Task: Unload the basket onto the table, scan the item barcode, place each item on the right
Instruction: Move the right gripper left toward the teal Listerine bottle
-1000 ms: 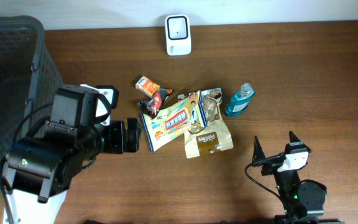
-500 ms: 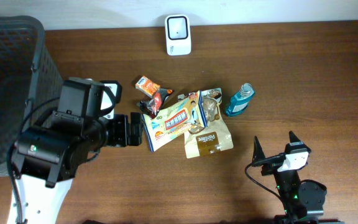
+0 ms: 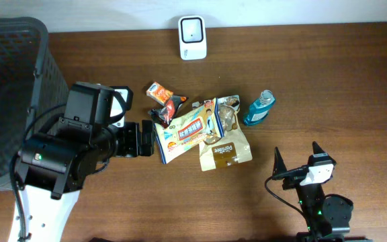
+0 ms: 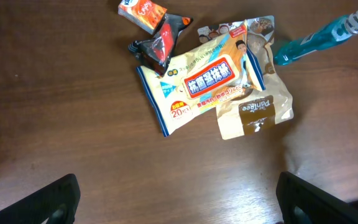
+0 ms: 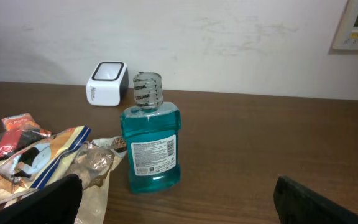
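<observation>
Two grippers, both spread wide and holding nothing: your left gripper [image 3: 145, 139] hovers just beside the left edge of the wipes pack [image 3: 183, 134], and your right gripper [image 3: 297, 156] sits near the table's [image 3: 328, 81] front edge, well apart from the items. The wipes pack lies mid-table, overlapping a brown pouch [image 3: 224, 153] and a dark snack packet [image 3: 168, 109]. The mouthwash bottle [image 3: 259, 109] stands upright just right of them. The white scanner [image 3: 193, 37] sits at the far edge.
</observation>
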Robot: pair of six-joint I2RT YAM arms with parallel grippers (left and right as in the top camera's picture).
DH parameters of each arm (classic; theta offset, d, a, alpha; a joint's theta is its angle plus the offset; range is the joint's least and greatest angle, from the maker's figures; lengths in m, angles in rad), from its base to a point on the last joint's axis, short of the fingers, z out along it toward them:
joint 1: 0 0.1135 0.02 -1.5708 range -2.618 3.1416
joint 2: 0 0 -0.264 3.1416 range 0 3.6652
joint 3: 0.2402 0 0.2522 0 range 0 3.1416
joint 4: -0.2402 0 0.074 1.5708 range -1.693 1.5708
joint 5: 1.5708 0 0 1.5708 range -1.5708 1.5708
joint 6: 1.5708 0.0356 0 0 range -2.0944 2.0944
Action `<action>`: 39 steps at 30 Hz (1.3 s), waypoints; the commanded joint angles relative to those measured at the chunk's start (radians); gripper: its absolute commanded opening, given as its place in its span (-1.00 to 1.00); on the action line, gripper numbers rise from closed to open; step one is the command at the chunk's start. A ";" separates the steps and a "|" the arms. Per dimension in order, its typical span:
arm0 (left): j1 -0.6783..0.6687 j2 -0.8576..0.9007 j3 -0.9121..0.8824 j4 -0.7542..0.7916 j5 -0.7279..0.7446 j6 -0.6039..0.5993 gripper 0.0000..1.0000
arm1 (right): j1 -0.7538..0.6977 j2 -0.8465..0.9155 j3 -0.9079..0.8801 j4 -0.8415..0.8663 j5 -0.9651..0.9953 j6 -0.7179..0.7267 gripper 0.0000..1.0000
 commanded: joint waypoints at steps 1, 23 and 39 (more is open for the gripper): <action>0.002 0.001 0.006 0.005 -0.008 0.012 0.98 | 0.001 -0.006 -0.009 -0.001 0.005 0.000 0.97; 0.002 0.001 0.006 0.011 -0.008 0.012 0.98 | 0.001 -0.006 -0.009 0.318 -0.763 0.381 0.97; 0.002 0.001 0.006 0.012 -0.008 0.012 0.98 | -0.001 0.246 0.442 0.111 -0.593 0.279 0.97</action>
